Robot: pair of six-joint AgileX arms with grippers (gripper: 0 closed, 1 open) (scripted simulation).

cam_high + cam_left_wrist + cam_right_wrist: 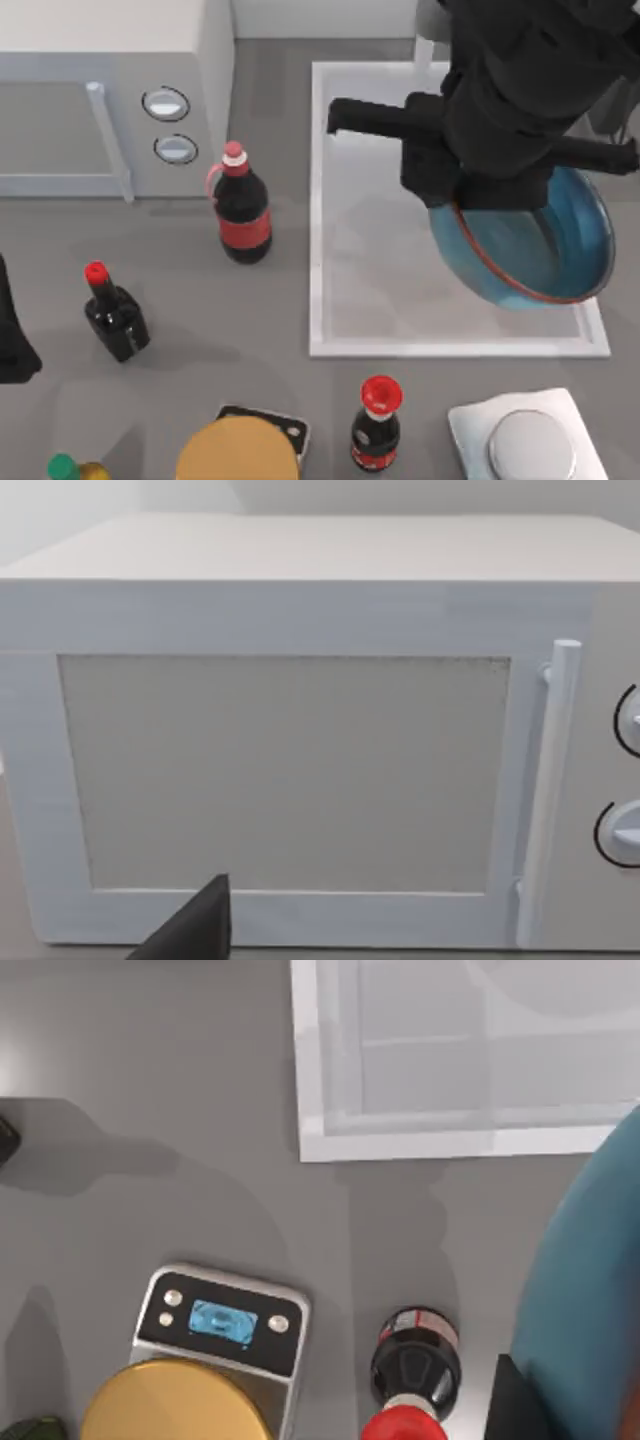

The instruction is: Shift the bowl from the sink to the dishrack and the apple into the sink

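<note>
**Blue bowl lifted over the sink, heading for a rack**

Blue and glossy, the bowl (pixel 540 250) hangs tilted above the sink (pixel 316 215), toward four o'clock of the basin, with the right gripper (pixel 500 195) on its rim at about eleven o'clock. The fingers themselves are hidden under the dark arm, so I cannot tell how they close, though the bowl seems carried. The step in hand looks like the transfer: keep the lift high enough to clear the raised rim, keep the tilt steady so the bowl does not slip, and travel slowly.

On the grey surface (pixel 270 320) stand a microwave (pixel 110 90) at ten o'clock, a cola bottle (pixel 243 210) beside the sink, a small dark bottle (pixel 115 315), another bottle (pixel 377 425) at six o'clock and a scale (pixel 220 1320). The left arm (pixel 12 340) sits parked at nine o'clock.
</note>
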